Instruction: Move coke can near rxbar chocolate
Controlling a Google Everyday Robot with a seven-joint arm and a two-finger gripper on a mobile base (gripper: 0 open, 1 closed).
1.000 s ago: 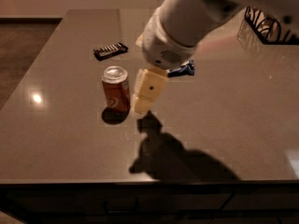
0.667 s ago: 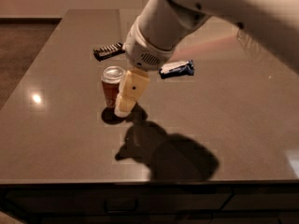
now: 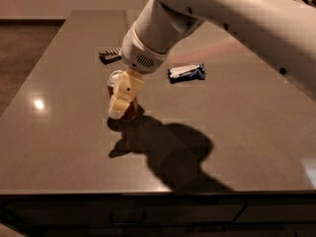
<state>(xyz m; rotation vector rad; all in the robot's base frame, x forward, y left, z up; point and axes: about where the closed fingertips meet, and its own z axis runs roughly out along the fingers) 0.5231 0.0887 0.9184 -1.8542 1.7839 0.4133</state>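
1. The coke can (image 3: pixel 130 112) stands upright on the table (image 3: pixel 237 132).
2. The gripper (image 3: pixel 119 109) is right down at the coke can, covering its near side. Clamped or apart? Cannot tell from here.
3. The rxbar chocolate (image 3: pixel 109 55) lies flat beyond the coke can, apart from it.
4. A blue-and-white wrapper (image 3: pixel 186 72) lies back and to the right of the coke can.
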